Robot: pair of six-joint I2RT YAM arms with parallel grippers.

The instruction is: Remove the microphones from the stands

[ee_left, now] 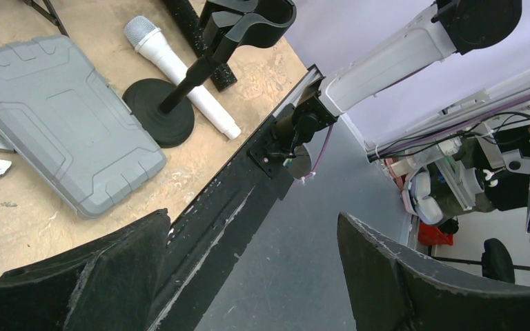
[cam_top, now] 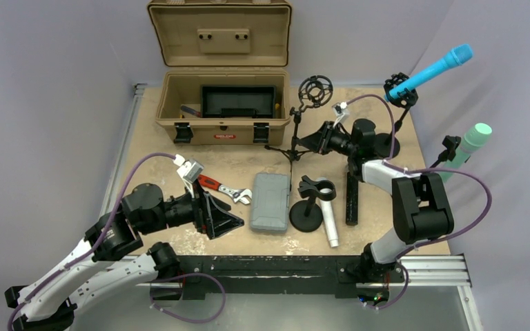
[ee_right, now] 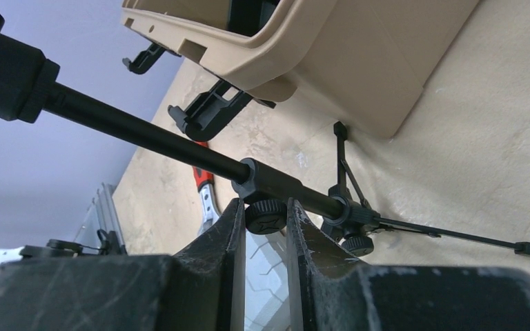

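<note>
Left claw [ee_left: 252, 227] hangs released, empty, nearest; a white microphone [cam_top: 328, 219] lies on the surface beside a round-base stand [cam_top: 306, 215]; right claw [ee_right: 264, 205] is clenched on the tripod stand's [cam_top: 295, 134] knob [ee_right: 266, 215]; the blue microphone [cam_top: 431, 69] sits clipped farthest back. This looks like a loosening step; next, turn that knob without tipping the tripod.

Scuffed raw-wood tabletop [cam_top: 248, 162] under a matt tan plastic toolbox [cam_top: 207, 131]; in front of it, a ribbed grey plastic case [cam_top: 270, 201], smooth white microphone [cam_top: 329, 221], matt black stand [ee_right: 152, 138].
</note>
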